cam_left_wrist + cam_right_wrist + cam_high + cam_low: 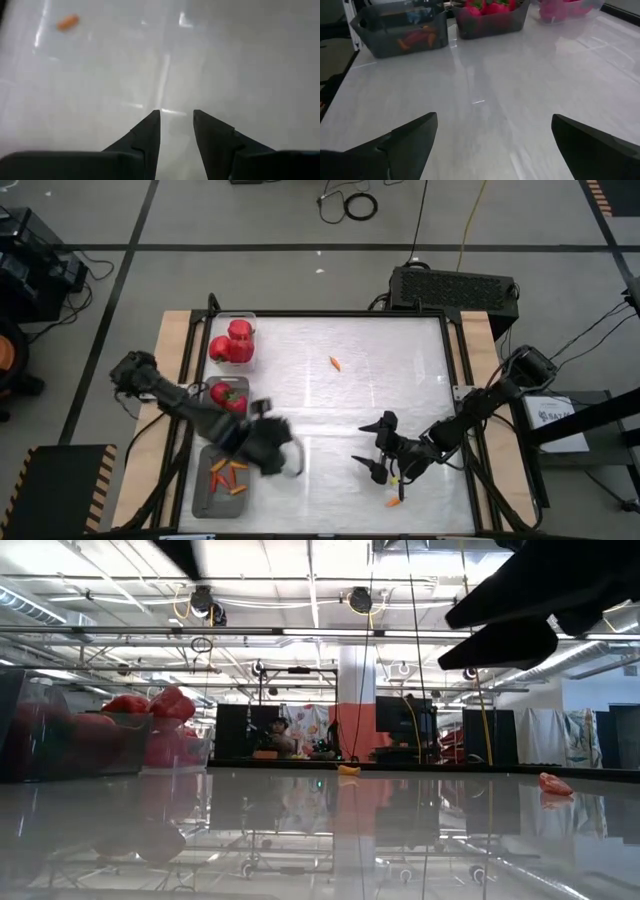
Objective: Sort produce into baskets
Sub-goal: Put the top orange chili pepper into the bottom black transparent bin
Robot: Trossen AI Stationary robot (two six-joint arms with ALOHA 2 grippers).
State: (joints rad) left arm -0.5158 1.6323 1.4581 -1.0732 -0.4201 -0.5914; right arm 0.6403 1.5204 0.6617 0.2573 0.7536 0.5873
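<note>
The left gripper point(290, 462), fingers slightly parted and holding nothing, hovers just beside the grey rectangular plastic bin of small orange-red chilies point(228, 476). The right gripper point(372, 448) stands wide open, empty, above bare white tabletop point(400, 360). One loose chili point(394, 502) lies near it; another point(335, 363) lies mid-table, well apart, unobstructed.

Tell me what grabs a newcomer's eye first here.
Three baskets, one clear and two grey, line the table's left edge, two packed with red produce, the nearest with small chilies. Two stray chilies lie loose: one mid-table, one near the right gripper, jaws wide open.
</note>
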